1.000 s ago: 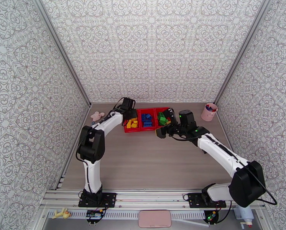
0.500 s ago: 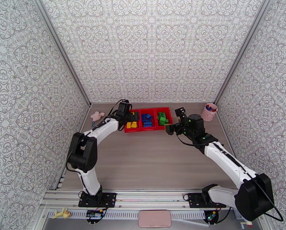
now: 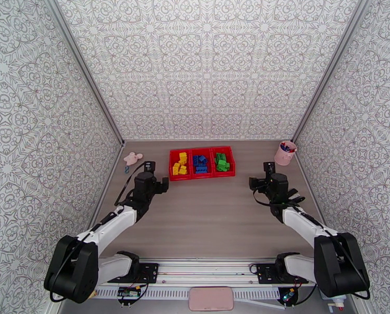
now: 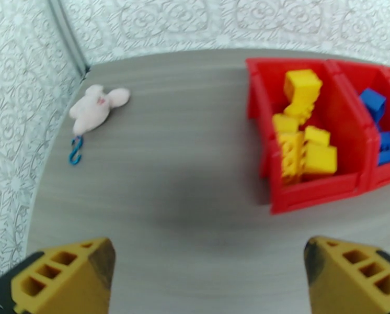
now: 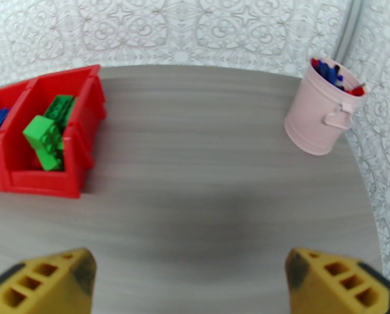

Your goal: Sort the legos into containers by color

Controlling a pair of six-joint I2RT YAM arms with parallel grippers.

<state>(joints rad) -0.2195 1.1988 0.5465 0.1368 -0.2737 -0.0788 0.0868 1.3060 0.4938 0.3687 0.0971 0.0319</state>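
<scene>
The red tray (image 3: 202, 175) lies at the back of the table with three compartments. Yellow legos (image 3: 180, 163) are in the left one, blue legos (image 3: 200, 163) in the middle, green legos (image 3: 222, 162) in the right. My left gripper (image 3: 158, 174) hovers open and empty in front of the tray's left end. In the left wrist view the open left gripper (image 4: 208, 278) faces the yellow legos (image 4: 302, 147) in the tray (image 4: 310, 192). My right gripper (image 3: 260, 174) is open and empty, right of the tray. The right wrist view shows the open right gripper (image 5: 190, 283) and the green legos (image 5: 48, 132).
A pink mouse-shaped toy (image 3: 132, 158) with a blue hook lies left of the tray, seen too in the left wrist view as the toy (image 4: 95, 108). A pink cup (image 3: 285, 152) with pens stands at the back right, near the wall; the cup (image 5: 325, 113) is right of the tray.
Both arms have drawn back from the tray toward the near side. The left gripper, earlier over the yellow compartment, has opened. The right gripper stayed open.
</scene>
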